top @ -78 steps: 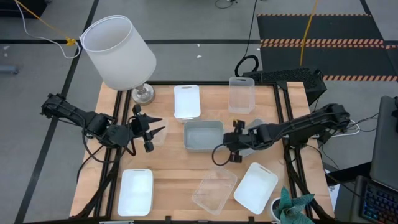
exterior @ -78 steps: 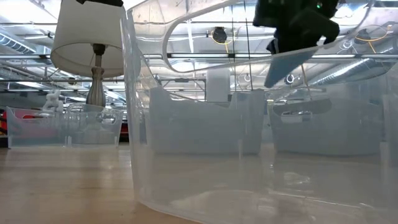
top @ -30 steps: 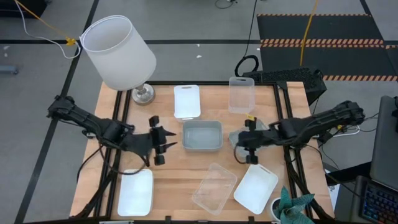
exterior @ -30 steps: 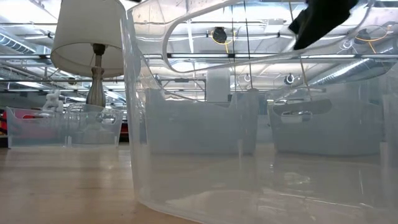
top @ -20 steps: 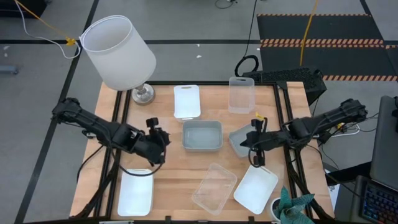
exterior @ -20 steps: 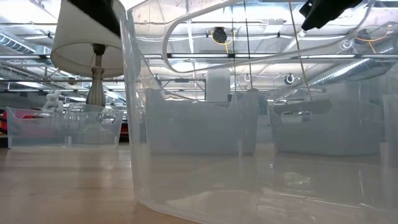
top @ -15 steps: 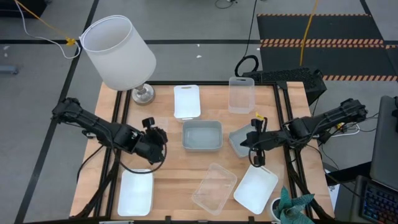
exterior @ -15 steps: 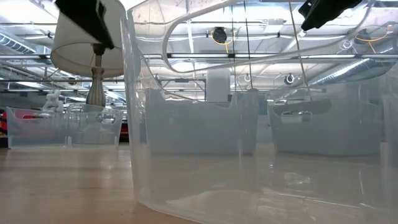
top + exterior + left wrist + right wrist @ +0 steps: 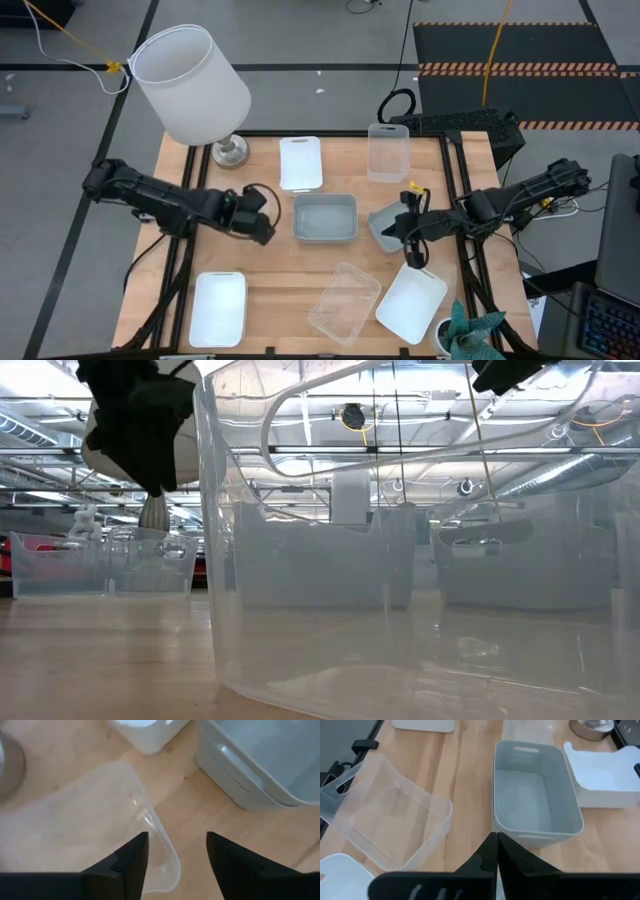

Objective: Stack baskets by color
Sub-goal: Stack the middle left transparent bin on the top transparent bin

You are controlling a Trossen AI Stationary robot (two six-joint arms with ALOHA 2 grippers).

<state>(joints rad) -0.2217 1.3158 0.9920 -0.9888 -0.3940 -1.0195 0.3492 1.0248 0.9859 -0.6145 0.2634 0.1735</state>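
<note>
My left gripper (image 9: 265,232) (image 9: 176,837) is open and points down over a clear basket (image 9: 95,820) lying on the table left of centre. That basket's near corner rim (image 9: 162,845) shows between the fingers, which are not seen touching it. My right gripper (image 9: 400,230) (image 9: 496,837) is shut and holds nothing. It hovers over a grey-blue basket (image 9: 380,218) at the right. A second grey-blue basket (image 9: 325,217) (image 9: 535,805) stands at the centre. White baskets (image 9: 300,162) (image 9: 218,305) (image 9: 410,300) and clear baskets (image 9: 345,300) (image 9: 388,150) sit around.
A lamp with a big white shade (image 9: 190,85) stands on its metal foot (image 9: 230,152) at the far left corner. In the low view a clear basket (image 9: 400,610) fills the foreground. A green plant (image 9: 470,330) sits at the near right corner.
My left gripper has sunk toward the clear basket left of centre, tipping its fingers downward and rolling about its own line. My right gripper, still shut, has drawn back a little toward the table's right edge and risen.
</note>
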